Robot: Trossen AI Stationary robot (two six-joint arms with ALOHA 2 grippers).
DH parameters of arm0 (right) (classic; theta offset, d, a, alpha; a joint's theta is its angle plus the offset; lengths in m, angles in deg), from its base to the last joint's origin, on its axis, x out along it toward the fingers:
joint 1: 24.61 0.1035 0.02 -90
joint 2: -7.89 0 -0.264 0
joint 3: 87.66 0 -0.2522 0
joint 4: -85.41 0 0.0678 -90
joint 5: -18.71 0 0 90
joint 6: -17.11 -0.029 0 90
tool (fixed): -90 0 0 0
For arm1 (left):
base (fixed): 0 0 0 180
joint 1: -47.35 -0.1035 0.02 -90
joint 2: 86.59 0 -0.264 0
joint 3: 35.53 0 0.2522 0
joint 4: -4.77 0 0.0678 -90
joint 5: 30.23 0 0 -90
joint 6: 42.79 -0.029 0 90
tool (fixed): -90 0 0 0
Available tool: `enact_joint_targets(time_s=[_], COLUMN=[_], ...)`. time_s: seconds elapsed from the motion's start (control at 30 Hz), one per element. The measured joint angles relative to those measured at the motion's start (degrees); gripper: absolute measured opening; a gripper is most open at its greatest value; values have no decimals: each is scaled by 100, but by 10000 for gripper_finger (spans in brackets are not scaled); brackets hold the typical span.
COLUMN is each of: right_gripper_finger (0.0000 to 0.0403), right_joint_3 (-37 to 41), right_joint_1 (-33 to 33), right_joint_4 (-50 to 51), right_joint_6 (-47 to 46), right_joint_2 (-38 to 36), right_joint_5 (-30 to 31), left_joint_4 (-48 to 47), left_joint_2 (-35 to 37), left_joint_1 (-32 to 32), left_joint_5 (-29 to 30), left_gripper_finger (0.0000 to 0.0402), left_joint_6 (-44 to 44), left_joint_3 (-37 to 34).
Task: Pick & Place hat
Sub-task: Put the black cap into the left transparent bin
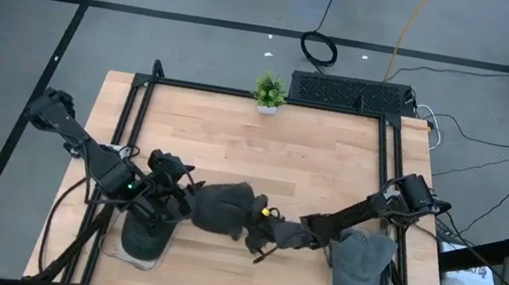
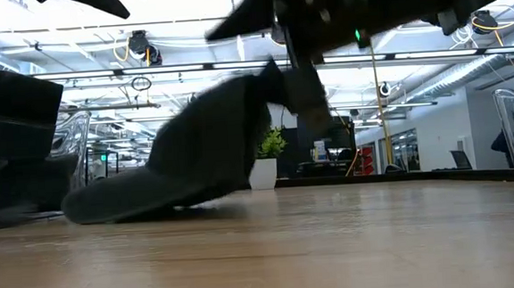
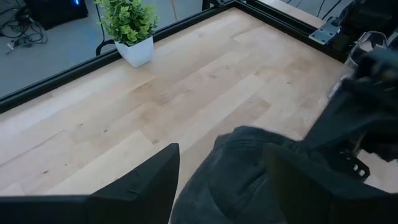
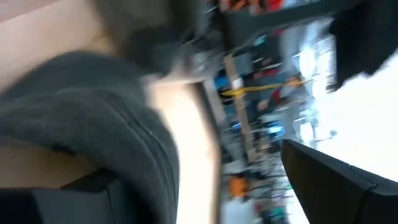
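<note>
Mid-table: dark hat (image 1: pixel 225 207) between both end effectors, fingers apart.

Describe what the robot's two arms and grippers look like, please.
Both arms are dark, jointed links. The left arm shows a small green light and thin cabling near its wrist. The left gripper has two flat, black, wedge-shaped fingers. The right gripper is black too, with a yellow spot beside it.

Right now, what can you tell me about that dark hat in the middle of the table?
The dark hat is a soft charcoal cap, fabric by its look, with a rounded crown and a flat brim. It sits tilted near the table's front middle: in the low view its brim rests on the wood while the crown is raised. The left gripper and right gripper flank it closely, fingers spread; whether either grips it is unclear.
</note>
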Motion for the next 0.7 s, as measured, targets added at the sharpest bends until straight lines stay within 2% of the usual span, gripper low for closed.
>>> enact_joint_targets(time_s=[0.1,0.27,0.47,0.57,0.7], right_gripper_finger=[320,320,320,320,320], right_joint_3=[0,2,2,103,512], right_joint_1=[-12,-111,-386,-630,-963], right_joint_4=[978,2272,3152,3063,2172], right_joint_6=[-840,-1960,-2525,-2725,-2531], right_joint_2=[0,0,0,-5,-7], right_joint_5=[-74,-684,-1265,-1677,-1812], left_joint_4=[1,4,4,6,10], left_joint_2=[-34,-30,-30,-29,-28], left_joint_1=[2,0,0,0,2], left_joint_5=[-11,-28,-35,-37,-37], left_gripper_finger=[244,244,244,244,244], left_joint_6=[-2,-2,4,7,6], left_joint_3=[-2,-2,-2,-2,-2])
